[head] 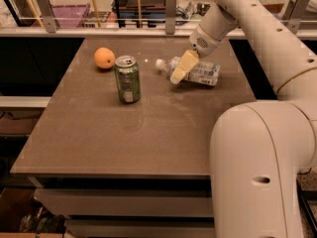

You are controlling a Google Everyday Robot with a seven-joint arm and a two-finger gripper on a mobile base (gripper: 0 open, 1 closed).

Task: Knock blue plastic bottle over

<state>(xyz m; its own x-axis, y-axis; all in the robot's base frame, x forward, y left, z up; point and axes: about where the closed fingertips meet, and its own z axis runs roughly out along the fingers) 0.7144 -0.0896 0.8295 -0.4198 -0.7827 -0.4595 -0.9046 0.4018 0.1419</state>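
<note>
My gripper [177, 76] sits against the blue plastic bottle [204, 73], which lies toppled on the worktop [148, 133] in the upper middle; I cannot tell my grip state.

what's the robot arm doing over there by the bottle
The robot's arm reaches across the table with its gripper right at the blue plastic bottle. The bottle lies on its side toward the far right of the table, white cap pointing left, so it looks already knocked over. A green drink can stands upright to the left, apart from the bottle, and an orange sits just beyond the can.
</note>
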